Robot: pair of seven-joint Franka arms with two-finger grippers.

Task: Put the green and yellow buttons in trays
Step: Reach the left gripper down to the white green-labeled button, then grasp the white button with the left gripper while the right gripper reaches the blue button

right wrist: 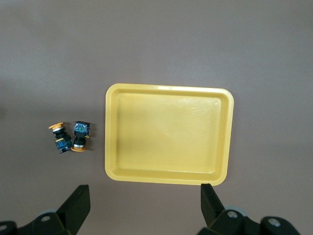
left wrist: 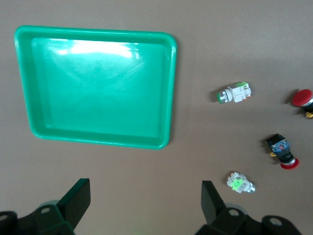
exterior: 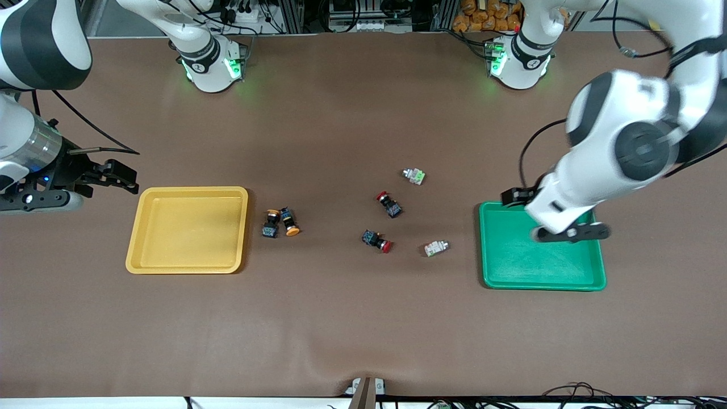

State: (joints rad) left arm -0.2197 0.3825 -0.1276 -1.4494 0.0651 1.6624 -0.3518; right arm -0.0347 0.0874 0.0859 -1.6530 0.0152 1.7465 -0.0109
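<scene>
Two yellow-capped buttons lie together beside the empty yellow tray; they also show in the right wrist view, next to the yellow tray. Two whitish-green buttons lie between the middle of the table and the empty green tray. The left wrist view shows them and the green tray. My left gripper hangs open and empty, high up by the green tray. My right gripper is open and empty, high up by the yellow tray.
Two red-capped black-and-blue switches lie between the green buttons and the yellow ones, near the middle of the table; the left wrist view shows them too. Brown table surface surrounds both trays.
</scene>
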